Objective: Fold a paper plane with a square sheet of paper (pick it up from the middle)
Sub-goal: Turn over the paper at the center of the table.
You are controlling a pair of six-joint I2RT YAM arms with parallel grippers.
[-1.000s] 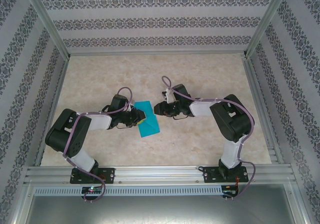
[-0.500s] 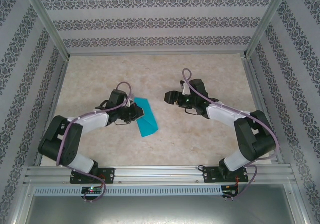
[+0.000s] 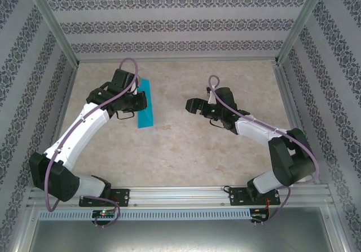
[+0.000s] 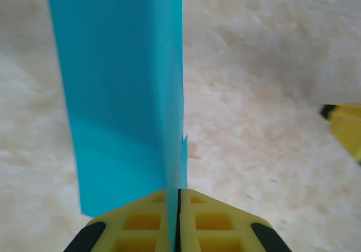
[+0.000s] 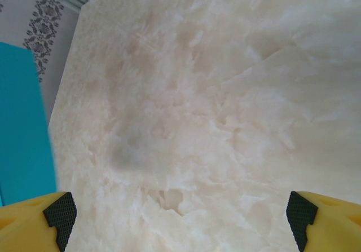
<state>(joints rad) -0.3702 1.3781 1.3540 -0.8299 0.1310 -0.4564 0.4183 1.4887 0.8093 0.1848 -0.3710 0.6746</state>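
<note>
- The square sheet of paper (image 3: pixel 145 102) is folded into a narrow teal strip over the left rear part of the worktop (image 3: pixel 186 145). Its long axis runs from the worktop's near side toward its far side, with the far end leaning slightly left.
- From above I see it almost edge-on, so the sheet stands on its side rather than lying flat. I cannot tell whether its lower edge touches the worktop.
- My left wrist camera adds what the top view hides. The sheet (image 4: pixel 121 94) rises straight out of the pads as doubled layers, with a broad face to the left and a thin edge in line with the seam. A small sliver of teal sits just right of that seam.
- The left end effector (image 3: pixel 139 102) is clamped on the sheet partway along one long edge. In its own camera the yellow pads (image 4: pixel 179 207) are pressed together with only the paper between them.
- The right end effector (image 3: pixel 189 105) hangs over the middle of the worktop, well apart from the sheet, and its tips point toward it.
- Its own camera shows both yellow pads (image 5: pixel 179 212) spread to the frame corners, fully wide and holding nothing, over bare worktop (image 5: pixel 225 94). The sheet (image 5: pixel 22 122) shows as a teal band at the left border.
- One yellow fingertip (image 4: pixel 345 129) of the right end effector pokes into the left wrist view.
</note>
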